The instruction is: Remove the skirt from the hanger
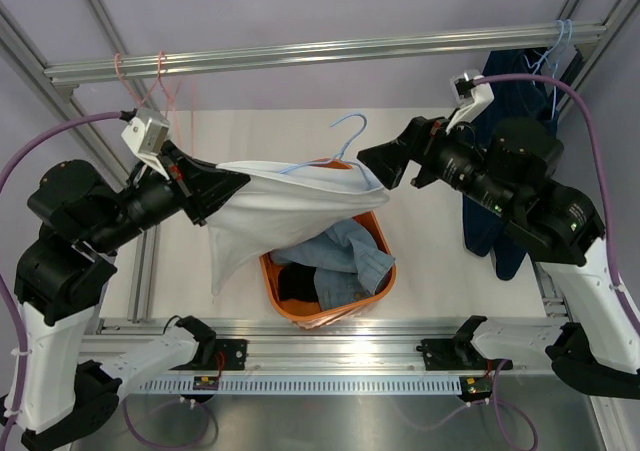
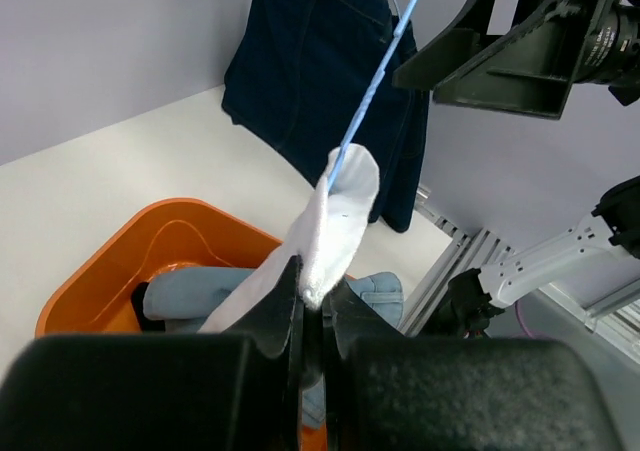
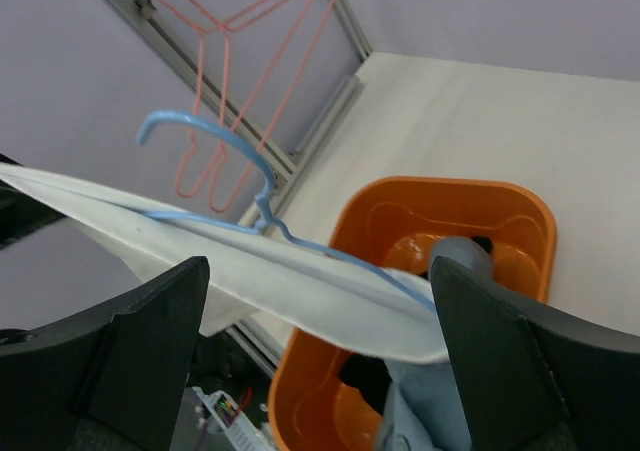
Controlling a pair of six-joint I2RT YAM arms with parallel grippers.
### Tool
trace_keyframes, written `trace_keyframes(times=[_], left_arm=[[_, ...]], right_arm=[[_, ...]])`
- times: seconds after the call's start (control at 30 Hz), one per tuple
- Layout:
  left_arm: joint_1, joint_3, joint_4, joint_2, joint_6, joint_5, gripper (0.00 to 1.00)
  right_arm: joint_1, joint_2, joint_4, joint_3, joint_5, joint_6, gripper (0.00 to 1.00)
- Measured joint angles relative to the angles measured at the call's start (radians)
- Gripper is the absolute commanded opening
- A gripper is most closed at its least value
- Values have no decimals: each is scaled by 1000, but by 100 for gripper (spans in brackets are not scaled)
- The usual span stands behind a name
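A white garment [image 1: 280,211] hangs stretched on a light-blue wire hanger [image 1: 350,131] above the orange basket [image 1: 300,314]. My left gripper [image 1: 235,183] is shut on the garment's left edge [image 2: 340,211], with the hanger wire [image 2: 370,101] sticking out past it. My right gripper [image 1: 375,166] is open, its fingers wide apart on either side of the garment's right end [image 3: 300,281]. The light-blue denim skirt [image 1: 345,256] lies crumpled in the basket. Pink hangers [image 1: 150,81] hang bare on the rail at the far left; they also show in the right wrist view [image 3: 220,71].
A black garment [image 1: 295,281] lies in the basket under the denim. Dark navy jeans [image 1: 485,226] hang on the right from light-blue hangers [image 1: 550,56], behind my right arm. An aluminium rail [image 1: 320,51] runs overhead across the back.
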Motion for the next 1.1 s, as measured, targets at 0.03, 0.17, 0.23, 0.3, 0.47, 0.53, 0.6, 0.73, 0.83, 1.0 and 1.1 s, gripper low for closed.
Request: trace_keyframes(times=[0.03, 0.17, 0.23, 0.3, 0.47, 0.53, 0.6, 0.73, 0.83, 1.0, 1.1], left_arm=[[0, -12, 11, -11, -6, 0, 0], [0, -55, 45, -31, -30, 1, 0], [0, -75, 61, -31, -40, 2, 0], [0, -87, 68, -29, -50, 2, 0], [0, -87, 86, -24, -59, 2, 0], [0, -87, 90, -24, -59, 2, 0], [0, -87, 91, -24, -59, 2, 0], [0, -87, 91, -22, -58, 0, 0], [0, -87, 90, -21, -58, -5, 0], [0, -87, 91, -8, -50, -14, 0], [0, -87, 91, -2, -47, -21, 0]], right_arm=[[0, 4, 14, 12, -16, 25, 99], [-6, 53, 59, 77, -66, 113, 100], [-6, 69, 93, 81, -63, 145, 99], [-6, 81, 111, 81, -49, 165, 96], [-3, 176, 78, 203, 24, 185, 93], [12, 192, 76, 212, 55, 184, 94], [31, 186, 76, 182, 77, 181, 94], [42, 143, 82, 108, 110, 180, 94], [51, 98, 92, 59, 139, 181, 95], [77, 35, 113, 8, 194, 177, 99], [100, 22, 124, 8, 242, 172, 100]])
